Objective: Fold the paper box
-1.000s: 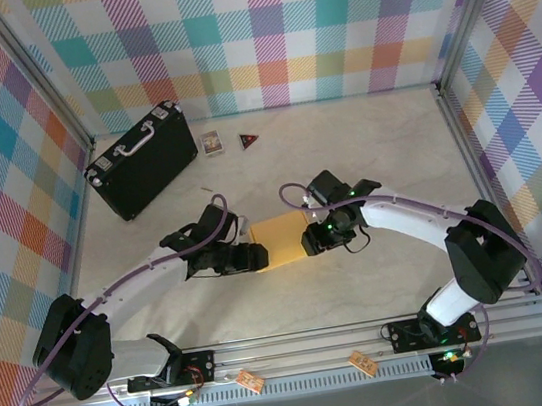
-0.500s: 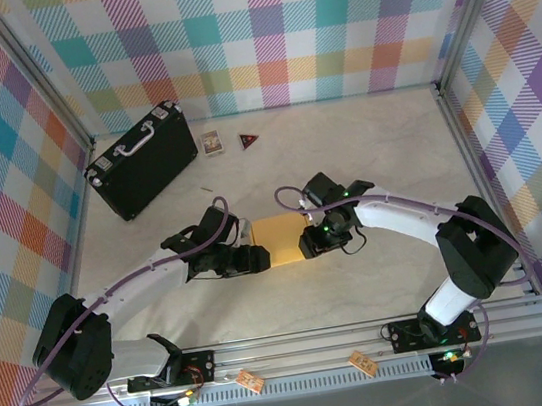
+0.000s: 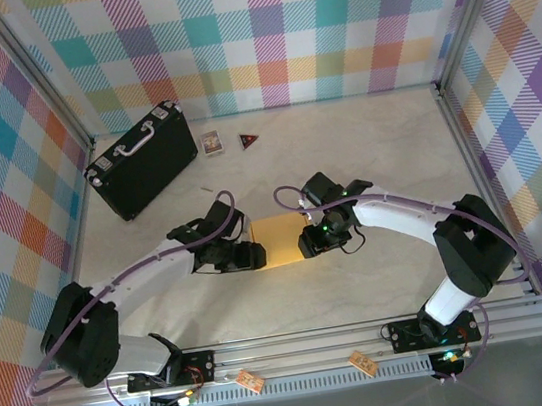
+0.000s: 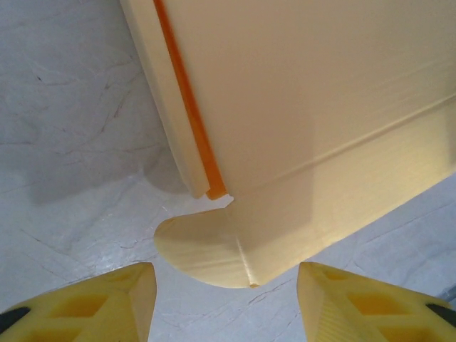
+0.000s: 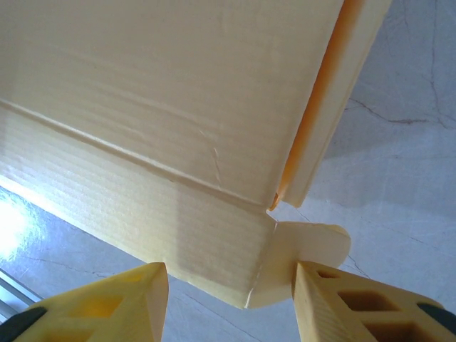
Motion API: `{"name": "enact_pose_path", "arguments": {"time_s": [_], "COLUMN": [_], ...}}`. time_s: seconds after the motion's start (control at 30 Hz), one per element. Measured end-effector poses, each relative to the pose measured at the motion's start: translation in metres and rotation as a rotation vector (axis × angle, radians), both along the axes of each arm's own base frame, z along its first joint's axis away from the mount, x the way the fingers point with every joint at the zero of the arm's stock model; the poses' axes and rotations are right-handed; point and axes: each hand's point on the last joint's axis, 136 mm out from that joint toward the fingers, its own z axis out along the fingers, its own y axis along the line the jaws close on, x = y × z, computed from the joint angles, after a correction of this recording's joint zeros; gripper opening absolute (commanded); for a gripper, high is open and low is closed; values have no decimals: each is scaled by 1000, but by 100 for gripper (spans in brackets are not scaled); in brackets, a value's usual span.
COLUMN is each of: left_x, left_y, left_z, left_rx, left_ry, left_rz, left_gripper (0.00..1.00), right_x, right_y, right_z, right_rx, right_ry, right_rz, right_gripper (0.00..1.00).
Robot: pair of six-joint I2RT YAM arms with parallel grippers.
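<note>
Pale table [image 3: 377, 168], paper box [image 3: 278, 239] lying between left tool [image 3: 260, 255] and right tool [image 3: 303, 247], both parted, gripping nothing

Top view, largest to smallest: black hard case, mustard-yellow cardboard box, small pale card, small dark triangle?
Largest: black hard case
mustard-yellow cardboard box
then small pale card, then small dark triangle

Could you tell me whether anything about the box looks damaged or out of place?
The paper box has a short crease on its panel, and a rounded corner tab at each end sticks out, not tucked in.
</note>
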Motion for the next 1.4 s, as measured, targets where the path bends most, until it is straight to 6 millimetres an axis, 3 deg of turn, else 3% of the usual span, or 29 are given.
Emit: {"name": "enact_pose_path", "arguments": {"time_s": [0.73,0.9,1.13,1.4], "left_x": [-2,-3,4,5], "left_y": [-31,-25,-12,-10], "left_z": [2,1,6,-12], "left_rx": [-134,-106,-29,17], "left_ry": [40,35,-13,17], "left_rz": [-52,-52,-30,-35], "left_gripper": [57,62,61,58], "right_x": [-3,0,11,16], "right_y": [7,4,-8,-4], "right_z": [3,2,4,-2], "right_rx": [42,20,-56,-67], "right_ry": [17,2,-56,-45], "right_rz": [12,5,-14,-14], "right_gripper": [49,54,54,50]}}
